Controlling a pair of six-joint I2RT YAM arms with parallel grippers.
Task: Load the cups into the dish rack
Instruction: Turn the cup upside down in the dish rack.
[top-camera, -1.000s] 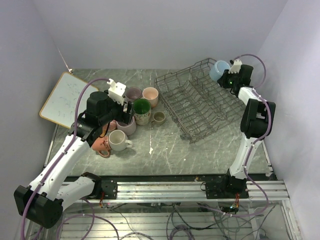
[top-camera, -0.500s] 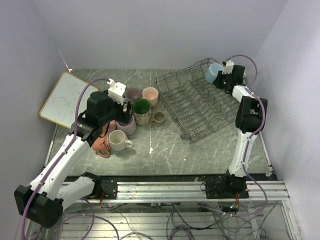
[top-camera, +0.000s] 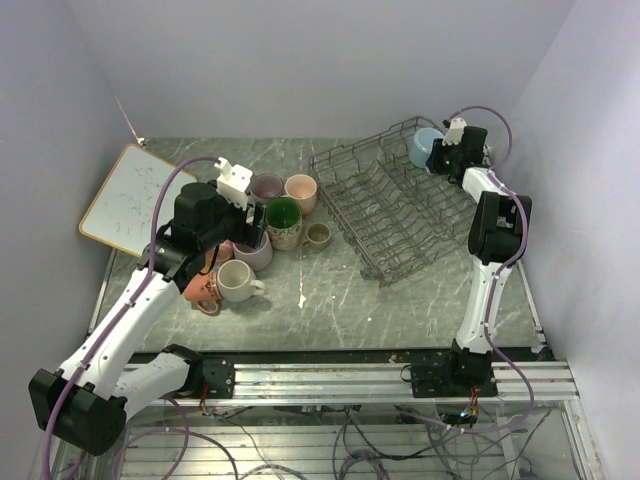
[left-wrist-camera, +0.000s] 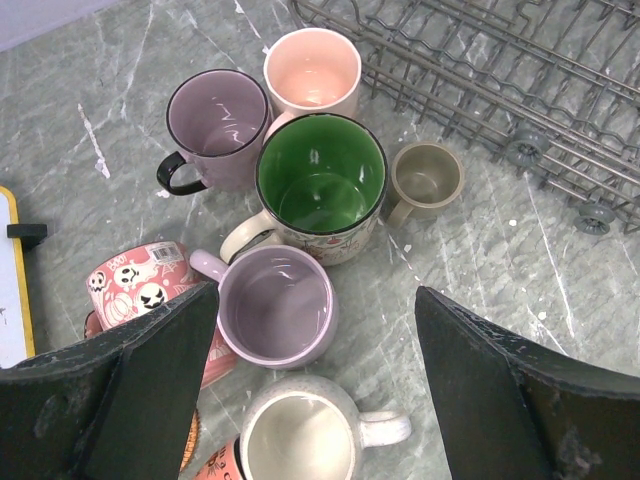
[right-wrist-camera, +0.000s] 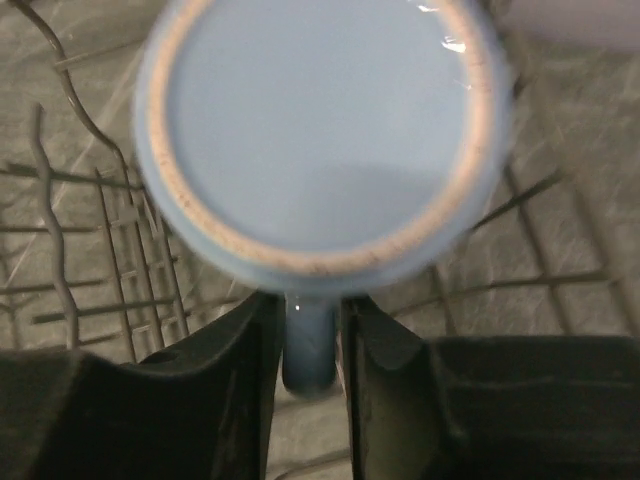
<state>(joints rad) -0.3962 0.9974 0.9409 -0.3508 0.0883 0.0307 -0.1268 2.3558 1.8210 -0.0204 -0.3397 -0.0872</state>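
**While blue mug was held over rack's far corner, other mugs were unloaded**

Where the light blue mug (right-wrist-camera: 320, 130) was seen bottom-up in the right wrist view, its handle (right-wrist-camera: 308, 350) was pinched between the fingers of the right gripper (top-camera: 443, 158), which were pressed close on both sides. The mug was placed at the upper right of the top view, over the far corner of the dish rack (top-camera: 390, 215). Whether it was rested on the wires could not be told.

The left gripper (left-wrist-camera: 315, 300) was seen spread wide with nothing held, hung over the mug cluster at centre left of the top view. Noted there were the green-lined mug (left-wrist-camera: 322, 170), mauve mug (left-wrist-camera: 277, 305), peach mug (left-wrist-camera: 312, 68), small olive mug (left-wrist-camera: 428, 175), cream mug (left-wrist-camera: 298, 435) and printed mug (left-wrist-camera: 135, 285), packed touching or just beside each other.

Handling, as judged: the ceramic was taken as stiff, fairly heavy, glazed and slippery, and chippable against steel wire. The handle was judged the best hold for rim-down loading. A pinch over one wall at the rim was judged workable for upright mugs whose handles were crowded in.

Room: no other mug was seen in the rack, so the tine rows were judged free. The right wall was close beside the right arm, so little swing room was judged there. The cluster was tight, and neighbours were judged likely to be knocked on a lift. The whiteboard (top-camera: 125, 195) at the left edge was well apart.
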